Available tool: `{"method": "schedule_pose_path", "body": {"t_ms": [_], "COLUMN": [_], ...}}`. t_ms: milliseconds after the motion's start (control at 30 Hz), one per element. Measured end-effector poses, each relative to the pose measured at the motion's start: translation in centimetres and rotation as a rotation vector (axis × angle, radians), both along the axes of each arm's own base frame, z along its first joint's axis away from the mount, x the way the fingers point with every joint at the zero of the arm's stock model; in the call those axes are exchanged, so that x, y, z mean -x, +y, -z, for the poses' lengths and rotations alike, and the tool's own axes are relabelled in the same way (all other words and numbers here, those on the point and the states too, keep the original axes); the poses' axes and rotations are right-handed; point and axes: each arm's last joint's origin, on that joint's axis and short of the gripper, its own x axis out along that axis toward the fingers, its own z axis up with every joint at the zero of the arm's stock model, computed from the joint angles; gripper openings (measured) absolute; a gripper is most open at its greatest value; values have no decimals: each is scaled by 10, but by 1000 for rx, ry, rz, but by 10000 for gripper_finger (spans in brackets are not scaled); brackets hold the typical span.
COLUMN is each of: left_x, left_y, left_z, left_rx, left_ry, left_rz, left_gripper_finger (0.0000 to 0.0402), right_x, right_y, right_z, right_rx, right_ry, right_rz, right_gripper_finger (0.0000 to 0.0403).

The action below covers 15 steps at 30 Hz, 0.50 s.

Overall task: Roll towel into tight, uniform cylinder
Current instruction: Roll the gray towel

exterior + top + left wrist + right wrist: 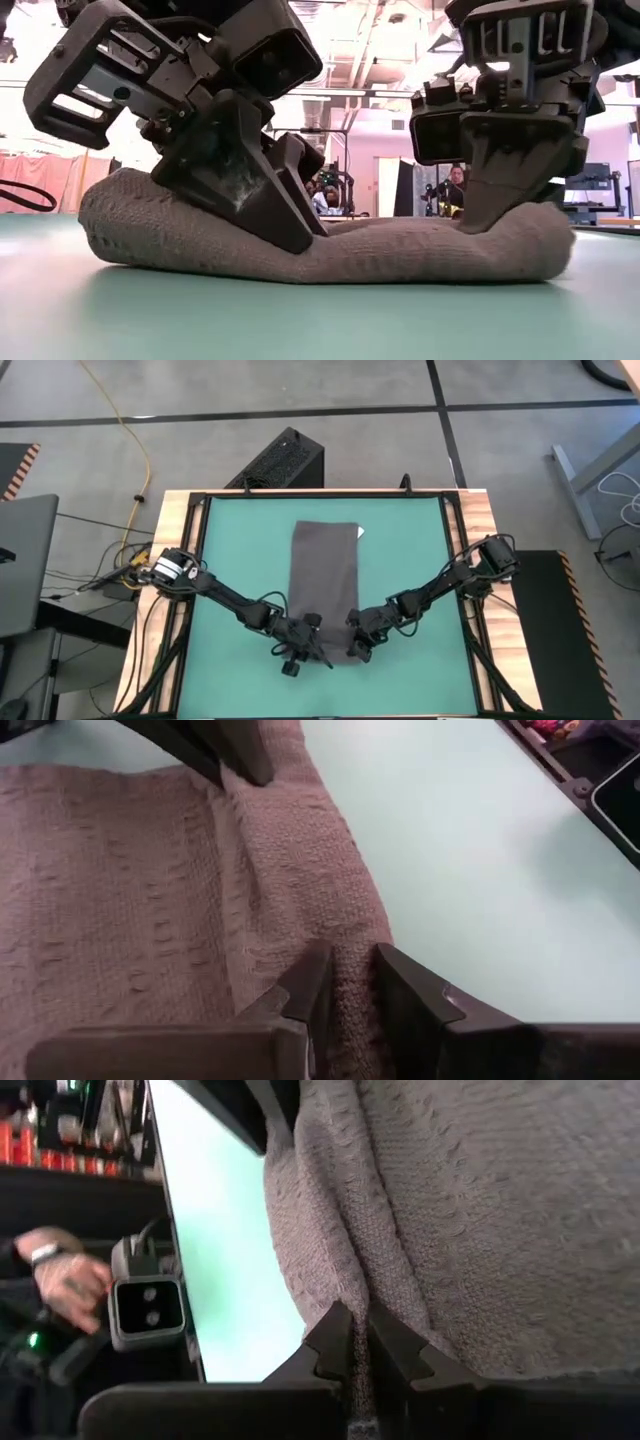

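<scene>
The dark grey towel [324,575] lies flat and lengthwise in the middle of the green table, with its small white tag [361,532] at the far right corner. Its near end is bunched into a thick rounded hump [420,255] that rests on the table. My left gripper [306,632] is closing on that near end toward its left side. My right gripper [358,636] is shut on it toward its right side. In the low view both grippers, left [285,235] and right [480,220], come down into the hump. My left gripper is closing on a raised ridge of cloth [352,975] between its two fingers, at the towel's near end close to the left side edge. The fingers slant down from the near left. The cloth there is gathered; the rest lies on the table. My right gripper pinches a narrow fold of cloth [358,1295] between its two fingers, at the towel's near end by the right side edge. The fingers slant down from the near right. The fold stands up between the fingers; the cloth beyond lies slack on the table.
Bare green table [240,550] lies to the left and right of the towel, inside a wooden frame [175,520]. A person's hand [70,1280] and the low camera [145,1305] show beyond the table's near edge. A black box [280,460] stands beyond the far edge.
</scene>
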Motion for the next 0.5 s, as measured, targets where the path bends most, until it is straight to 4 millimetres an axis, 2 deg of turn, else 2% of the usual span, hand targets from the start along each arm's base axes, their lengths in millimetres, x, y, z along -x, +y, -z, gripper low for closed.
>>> {"method": "schedule_pose_path", "body": {"t_ms": [500], "left_x": [-1], "left_y": [11], "left_z": [2], "left_rx": [85], "left_ry": [78], "left_rz": [50], "left_gripper_finger": [27], "right_x": [3], "right_y": [0], "right_z": [-7], "right_rx": [0], "right_ry": [-2], "right_rz": [-41], "right_gripper_finger": [62]}}
